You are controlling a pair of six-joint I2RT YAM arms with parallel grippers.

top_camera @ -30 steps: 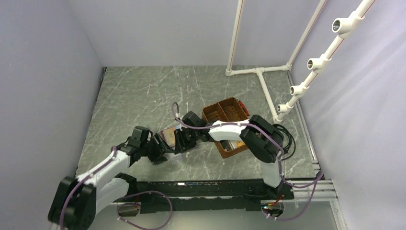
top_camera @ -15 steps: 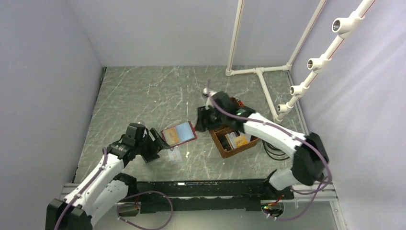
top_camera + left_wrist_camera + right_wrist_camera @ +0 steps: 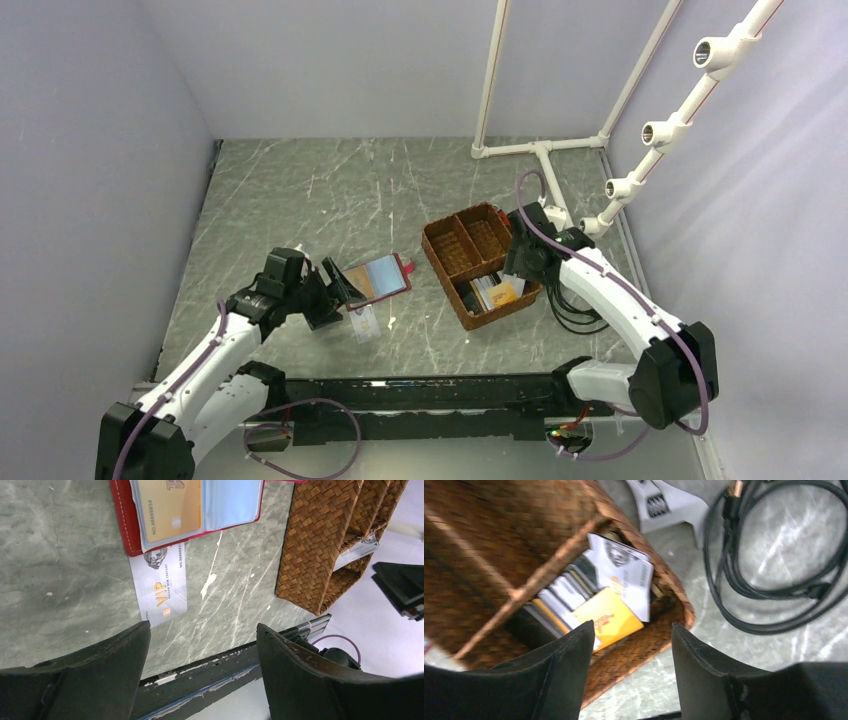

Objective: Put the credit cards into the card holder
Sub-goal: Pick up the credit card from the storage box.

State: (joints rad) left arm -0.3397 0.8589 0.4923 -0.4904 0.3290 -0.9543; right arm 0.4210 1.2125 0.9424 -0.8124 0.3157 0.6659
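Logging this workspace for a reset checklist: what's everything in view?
grey marbled table: one, under everything
dark red leather folding wallet: one, open on the table
tan-orange card: one, in the wallet's slot
light blue panel: one, inside the wallet; card or sleeve unclear
white-grey VIP card: one, against the wallet's edge
brown woven compartment basket: one, right of the wallet
stacked cards: several, white, yellow, dark, in the basket's near compartment
black cable: one coil, right of the basket
white pipe frame: one, far right corner
left gripper: black, jaws open, empty, above the VIP card
right gripper: black, jaws open, empty, above the basket's cards
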